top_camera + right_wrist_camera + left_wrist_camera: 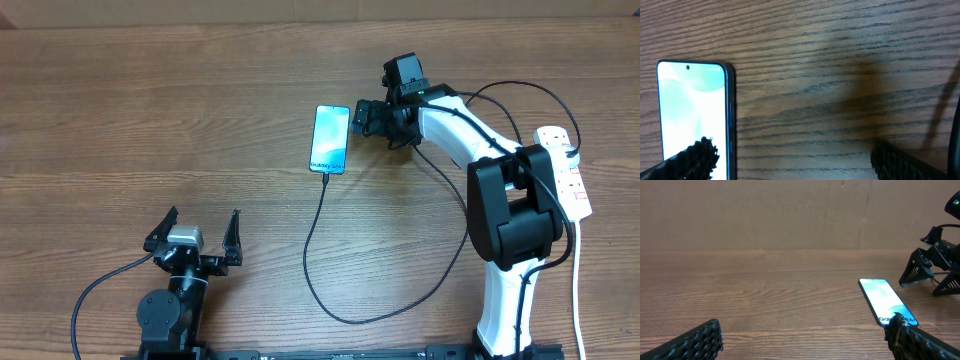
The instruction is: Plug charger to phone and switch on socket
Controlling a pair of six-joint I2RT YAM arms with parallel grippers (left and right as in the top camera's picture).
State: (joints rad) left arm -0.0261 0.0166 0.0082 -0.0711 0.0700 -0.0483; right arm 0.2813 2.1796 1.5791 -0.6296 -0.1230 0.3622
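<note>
Right gripper [360, 118] gapes wide, empty, phone [330, 138] just ahead of jaws, charger [320, 205] seemingly plugged in. Socket [573, 180] lies well behind jaws, long axis crosswise to them; left gripper [195, 235], also spread empty, farther off.

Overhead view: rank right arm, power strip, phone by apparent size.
1. right arm: clearly largest.
2. power strip: looks longer than the phone, about as wide.
3. phone: smallest.
</note>
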